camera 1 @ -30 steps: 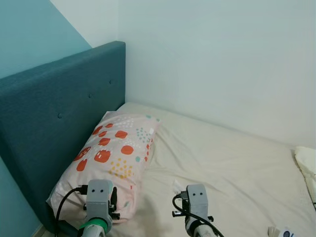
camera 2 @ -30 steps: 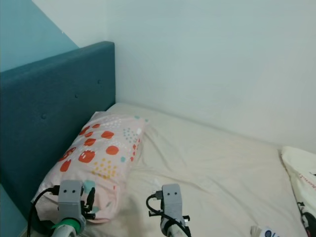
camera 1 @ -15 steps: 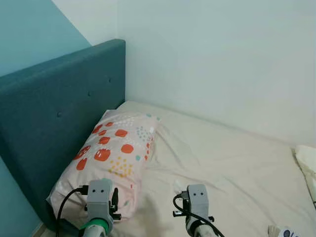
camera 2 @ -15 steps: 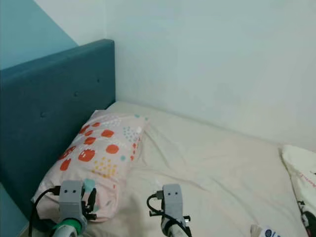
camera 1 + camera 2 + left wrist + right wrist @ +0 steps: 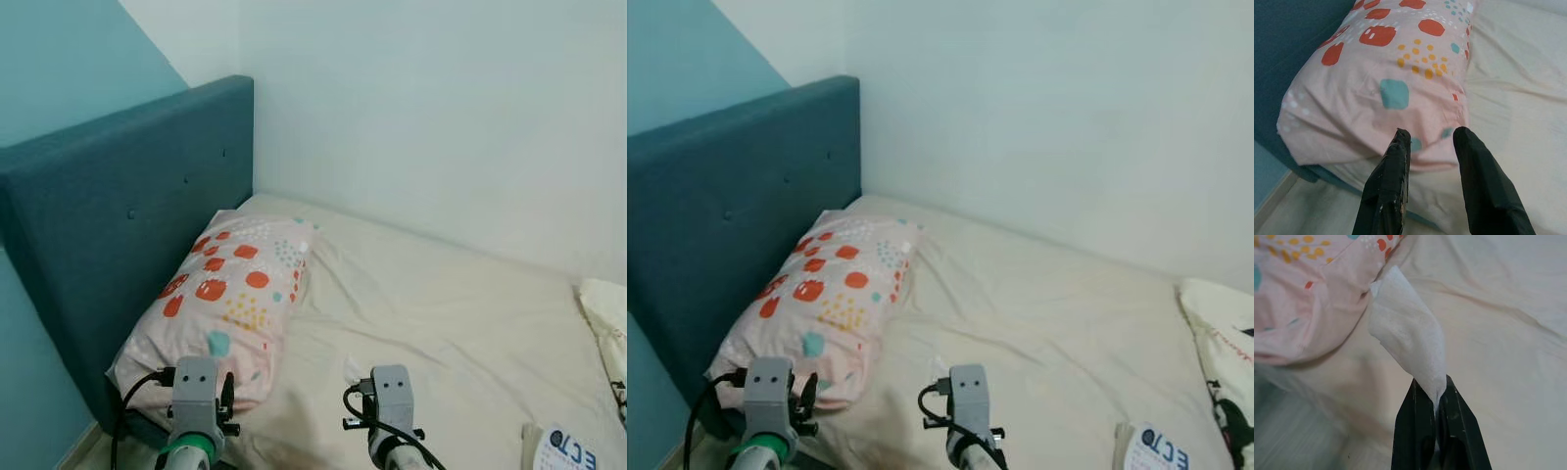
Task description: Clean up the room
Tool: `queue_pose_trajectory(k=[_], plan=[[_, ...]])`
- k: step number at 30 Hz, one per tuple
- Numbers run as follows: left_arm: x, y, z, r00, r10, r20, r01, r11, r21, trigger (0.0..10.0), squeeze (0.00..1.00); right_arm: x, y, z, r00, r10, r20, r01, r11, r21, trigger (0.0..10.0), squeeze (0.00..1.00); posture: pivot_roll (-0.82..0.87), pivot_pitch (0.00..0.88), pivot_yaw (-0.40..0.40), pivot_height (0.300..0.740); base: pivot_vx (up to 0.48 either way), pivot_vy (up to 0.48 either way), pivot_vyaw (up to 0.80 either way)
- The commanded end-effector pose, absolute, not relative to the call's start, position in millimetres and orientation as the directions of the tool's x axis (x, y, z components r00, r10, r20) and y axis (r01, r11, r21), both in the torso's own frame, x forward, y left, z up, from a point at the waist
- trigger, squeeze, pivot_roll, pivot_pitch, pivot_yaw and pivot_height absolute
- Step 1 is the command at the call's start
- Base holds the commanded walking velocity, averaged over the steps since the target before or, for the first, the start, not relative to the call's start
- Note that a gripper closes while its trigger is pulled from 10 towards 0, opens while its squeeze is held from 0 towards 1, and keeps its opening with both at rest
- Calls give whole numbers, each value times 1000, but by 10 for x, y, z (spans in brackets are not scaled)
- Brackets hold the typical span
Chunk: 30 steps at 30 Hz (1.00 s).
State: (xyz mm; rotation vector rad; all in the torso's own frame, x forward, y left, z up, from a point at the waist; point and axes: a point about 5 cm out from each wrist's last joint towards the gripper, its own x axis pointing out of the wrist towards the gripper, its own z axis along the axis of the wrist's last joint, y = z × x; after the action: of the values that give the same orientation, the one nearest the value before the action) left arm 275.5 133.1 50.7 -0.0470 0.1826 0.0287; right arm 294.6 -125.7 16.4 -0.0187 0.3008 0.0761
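Already the right gripper (image 5: pixel 1436 387), at lower centre, has its jaws pinching a tissue (image 5: pixel 1408 335) that stands up lengthwise from them over the bed (image 5: pixel 460 323), while the left gripper (image 5: pixel 1430 139), jaws spread, faces the pillow (image 5: pixel 230 299).

Both arms are raised side by side at the bottom of the head views, wrists up, each topped by a grey camera block with a looping black cable. The left gripper (image 5: pixel 1430 139) points forward and downward, its two black fingers (image 5: pixel 1388 181) spread apart with a clear gap between them and nothing held. The right gripper (image 5: pixel 1436 384) reaches forward alongside it, its fingers pressed close together and pinching the lower corner of a white tissue (image 5: pixel 1408 335), which stands up from the tips.
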Motion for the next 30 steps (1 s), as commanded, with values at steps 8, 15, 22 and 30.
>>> queue_pose_trajectory(k=[8,15,22,30], plan=[[2743,1329,491,980,20,-198,-31,998,-52,10000,0,2924,-1273,123,945,61,-321,-64,998,1,10000,0,39,27,-37,740,-314,0,0],[2744,1340,486,979,25,-203,-35,998,-43,10000,0,2931,-1266,127,945,64,-321,-67,998,1,10000,0,37,26,-39,740,-203,0,0],[2742,1345,481,978,28,-206,-38,998,-44,10000,0,2937,-1269,134,945,66,-320,-69,998,0,10000,0,37,28,-40,740,0,0,0],[2728,1355,470,976,35,-216,-45,998,-40,10000,0,2935,-1246,132,943,84,-322,-92,996,-9,10000,0,39,31,-43,740,0,0,0]])
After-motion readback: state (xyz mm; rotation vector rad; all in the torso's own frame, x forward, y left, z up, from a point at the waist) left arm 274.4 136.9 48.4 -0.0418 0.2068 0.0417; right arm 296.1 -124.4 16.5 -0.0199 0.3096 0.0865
